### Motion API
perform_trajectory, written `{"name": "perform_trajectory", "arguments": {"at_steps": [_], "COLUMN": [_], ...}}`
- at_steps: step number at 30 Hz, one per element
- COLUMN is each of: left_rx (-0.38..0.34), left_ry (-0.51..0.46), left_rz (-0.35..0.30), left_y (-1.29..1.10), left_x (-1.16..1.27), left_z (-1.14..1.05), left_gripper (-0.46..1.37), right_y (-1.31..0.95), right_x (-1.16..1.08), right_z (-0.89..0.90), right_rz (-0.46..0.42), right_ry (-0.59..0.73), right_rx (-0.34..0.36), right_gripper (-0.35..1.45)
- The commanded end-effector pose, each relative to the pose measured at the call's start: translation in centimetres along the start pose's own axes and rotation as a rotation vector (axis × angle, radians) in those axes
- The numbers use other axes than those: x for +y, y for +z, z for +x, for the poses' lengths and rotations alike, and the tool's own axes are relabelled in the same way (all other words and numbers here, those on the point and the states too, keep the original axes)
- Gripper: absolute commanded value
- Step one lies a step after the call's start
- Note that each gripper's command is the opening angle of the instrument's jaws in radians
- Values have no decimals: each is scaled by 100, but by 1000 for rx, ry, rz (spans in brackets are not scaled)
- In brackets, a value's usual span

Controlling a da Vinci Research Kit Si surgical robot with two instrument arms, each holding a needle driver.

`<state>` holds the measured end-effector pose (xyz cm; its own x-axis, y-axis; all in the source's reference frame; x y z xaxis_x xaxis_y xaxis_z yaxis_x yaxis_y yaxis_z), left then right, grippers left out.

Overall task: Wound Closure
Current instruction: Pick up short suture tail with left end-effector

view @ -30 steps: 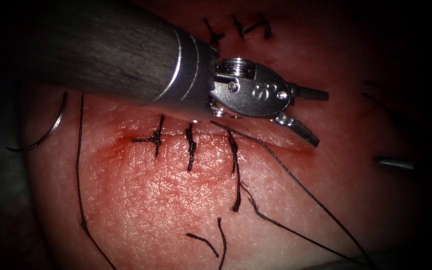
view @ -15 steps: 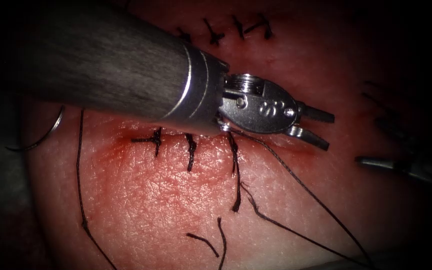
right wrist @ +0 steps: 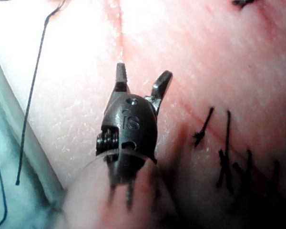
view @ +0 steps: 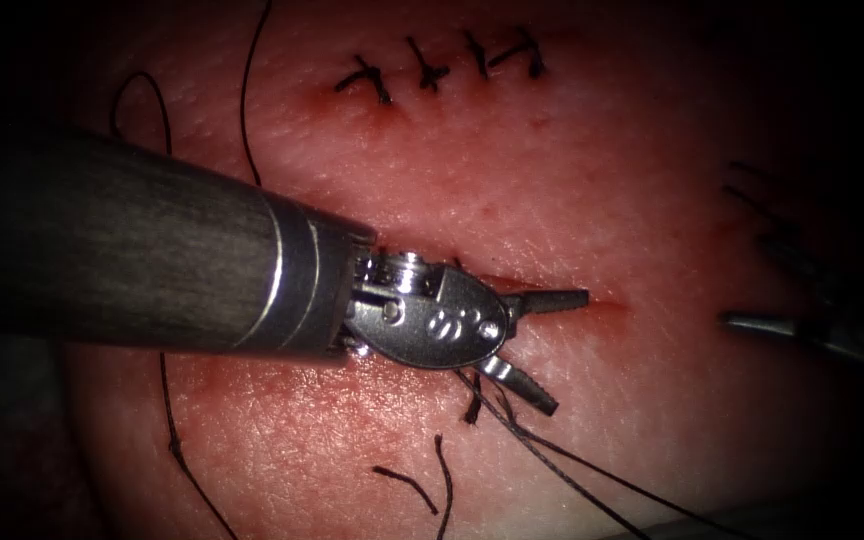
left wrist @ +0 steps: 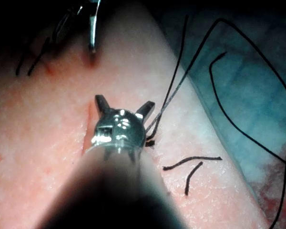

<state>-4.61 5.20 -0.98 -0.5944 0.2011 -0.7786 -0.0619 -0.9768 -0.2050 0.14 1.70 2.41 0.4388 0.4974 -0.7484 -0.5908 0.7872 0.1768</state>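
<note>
My left tool (view: 552, 350) reaches in from the left and lies low over the cut (view: 602, 302) in the tissue (view: 592, 180). Its jaws are spread and hold nothing. The upper jaw points along the cut's right end, and the lower jaw sits beside the long thread (view: 572, 470). Its shaft (view: 132, 265) hides the cut's stitches and the tissue's left edge, where the needle lay. My right tool (view: 752, 322) waits far right of the cut. Its jaws (right wrist: 142, 78) are open and empty. In the left wrist view the left tool (left wrist: 125, 106) straddles the cut, with thread (left wrist: 169, 95) at its side.
A row of finished stitches (view: 432, 65) crosses the tissue above the cut. Two cut ends of thread (view: 407, 480) lie below the left tool. Loose thread runs down the left side (view: 167, 420) and loops over the blue cloth (left wrist: 257, 95) beside the tissue.
The left tool has come down and left, from above the cut onto it, covering the stitches and the needle's place. Its jaws have spread wider. The right tool has edged leftward.
</note>
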Motion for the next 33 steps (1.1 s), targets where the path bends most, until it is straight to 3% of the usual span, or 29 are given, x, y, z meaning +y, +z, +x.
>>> {"name": "perform_trajectory", "arguments": {"at_steps": [1, 6, 7, 10, 14, 20, 26, 33], "left_rx": [-10, -14, -2, 54, 94, 135, 156, 149], "left_ry": [-10, -27, -9, 16, 64, 143, 190, 200], "left_rz": [27, 133, 165, 203, 171, 97, 69, 78], "left_y": [-5, -30, -36, -46, -49, -30, -6, 5], "left_x": [4, 21, 26, 37, 51, 65, 61, 49], "left_z": [-1, -12, -15, -21, -26, -34, -37, -44], "left_gripper": [62, 47, 39, 37, 40, 69, 72, 71], "right_y": [1, 2, 3, 5, 7, 10, 11, 11], "right_x": [0, -2, -2, -3, -3, -4, -5, -7], "right_z": [-1, -2, -3, -6, -9, -11, -10, -12], "right_rz": [0, -1, -1, -1, -2, -5, 0, 1], "right_ry": [0, -1, -2, -4, -7, -8, -8, -10], "right_rx": [0, 0, -2, -5, -4, -5, -5, -2], "right_gripper": [75, 76, 76, 76, 77, 77, 77, 77]}}
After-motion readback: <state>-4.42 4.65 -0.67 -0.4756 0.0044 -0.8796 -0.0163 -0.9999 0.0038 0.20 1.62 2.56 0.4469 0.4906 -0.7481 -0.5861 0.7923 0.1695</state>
